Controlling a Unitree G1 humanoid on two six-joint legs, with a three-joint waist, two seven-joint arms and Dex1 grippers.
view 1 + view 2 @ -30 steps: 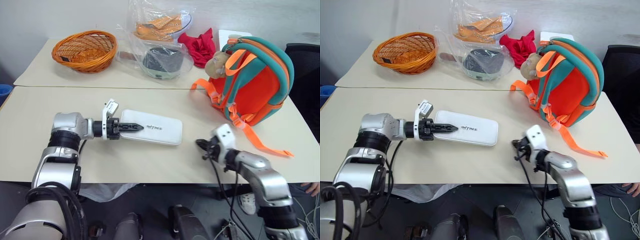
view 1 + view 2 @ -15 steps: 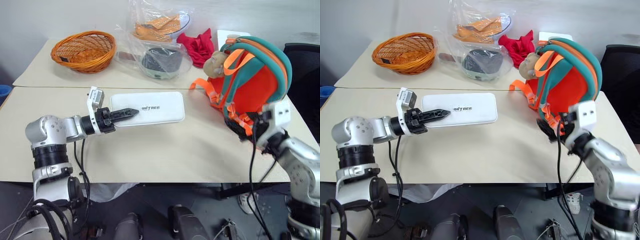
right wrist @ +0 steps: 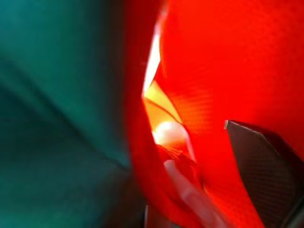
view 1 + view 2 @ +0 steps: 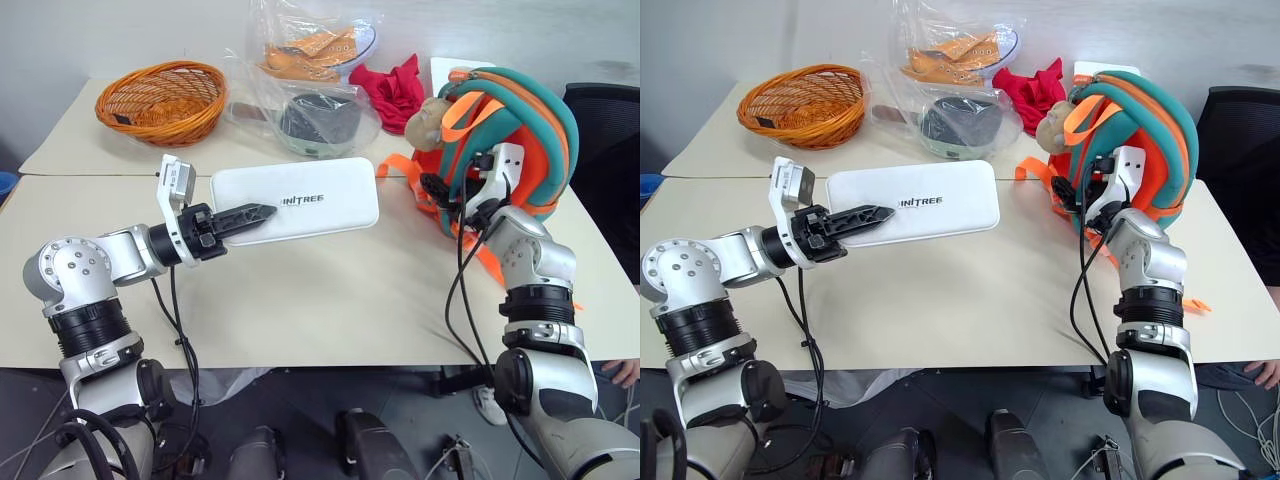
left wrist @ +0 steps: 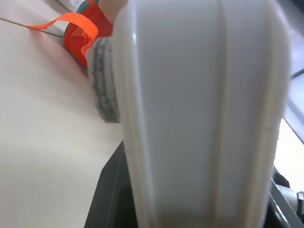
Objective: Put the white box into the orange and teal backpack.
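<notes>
- Two desks pushed together, front desk [image 4: 330, 300] bare at its near edge.
- Left gripper [image 4: 250, 214] clamped on one short end of the white box [image 4: 300, 198], black fingers [image 4: 855, 216] pinching the lid's edge.
- White box held flat, lifted off the front desk, dark lettering facing up, far end pointing toward the orange and teal backpack [image 4: 520, 140].
- Seen from the left wrist, white box [image 5: 199, 109] running away along the gripper, backpack beyond it.
- Orange and teal backpack upright at the front desk's right edge, near the far right corner, tan plush toy [image 4: 428, 122] at its upper left, orange webbing strap [image 4: 400, 165] trailing onto the desk.
- Right gripper [image 4: 1080, 190] pressed against the backpack's front among the straps, fingers spread apart, nothing visibly held; one dark finger [image 3: 266, 161] seen from the right wrist against orange fabric beside teal trim.
- On the rear desk: orange wicker basket [image 4: 165, 100] toward the left edge, clear plastic bags [image 4: 310, 80] near the middle, red cloth [image 4: 398, 90] just left of the backpack's top.
</notes>
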